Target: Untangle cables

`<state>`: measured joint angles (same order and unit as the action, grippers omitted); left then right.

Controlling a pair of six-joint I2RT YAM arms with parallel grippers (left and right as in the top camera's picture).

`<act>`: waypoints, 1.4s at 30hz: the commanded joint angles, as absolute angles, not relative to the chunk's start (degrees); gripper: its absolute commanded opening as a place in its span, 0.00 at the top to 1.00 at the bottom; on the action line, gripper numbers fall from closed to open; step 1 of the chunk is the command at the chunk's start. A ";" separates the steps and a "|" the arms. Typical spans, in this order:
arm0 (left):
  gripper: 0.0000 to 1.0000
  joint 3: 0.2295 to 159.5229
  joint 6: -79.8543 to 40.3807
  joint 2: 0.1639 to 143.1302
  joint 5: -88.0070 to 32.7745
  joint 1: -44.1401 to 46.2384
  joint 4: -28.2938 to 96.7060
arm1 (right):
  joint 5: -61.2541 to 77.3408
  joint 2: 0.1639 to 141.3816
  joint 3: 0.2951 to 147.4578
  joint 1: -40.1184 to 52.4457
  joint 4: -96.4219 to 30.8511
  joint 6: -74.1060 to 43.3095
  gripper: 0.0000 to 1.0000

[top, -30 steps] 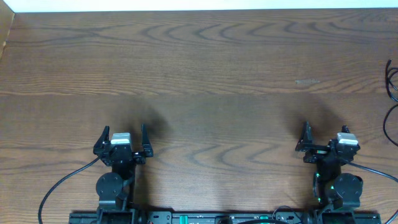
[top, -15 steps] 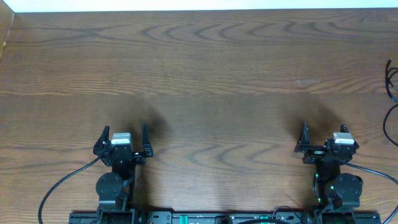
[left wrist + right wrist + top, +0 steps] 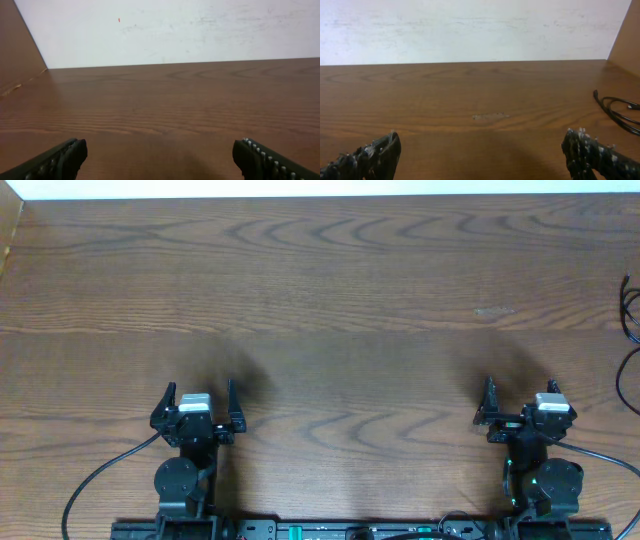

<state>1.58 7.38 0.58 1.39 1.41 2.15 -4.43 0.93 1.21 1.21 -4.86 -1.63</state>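
Thin black cables (image 3: 629, 315) lie at the table's far right edge, partly cut off by the overhead view. In the right wrist view the cables (image 3: 618, 109) show as looped black cord at the right, well ahead of the fingers. My left gripper (image 3: 199, 392) rests near the front left, open with nothing between its fingers (image 3: 59, 158). At the front right my right gripper (image 3: 520, 394) is also open and empty, and the cables lie to its right and further back. Both wrist views, left gripper (image 3: 160, 156) and right gripper (image 3: 481, 150), show only bare wood between the jaws.
The brown wooden table (image 3: 330, 300) ends at a white wall (image 3: 175, 30) at the back. Wooden side panels rise at the left (image 3: 17, 55) and right (image 3: 627, 37). A pale scuff (image 3: 493, 311) marks the wood. Thick black arm leads (image 3: 95, 480) trail by the bases.
The right gripper has shifted very slightly; the left arm and the cables have not moved.
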 commanded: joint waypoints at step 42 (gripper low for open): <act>0.02 0.23 7.70 0.27 1.06 1.65 4.03 | -4.10 0.32 0.64 0.95 -4.69 1.19 0.01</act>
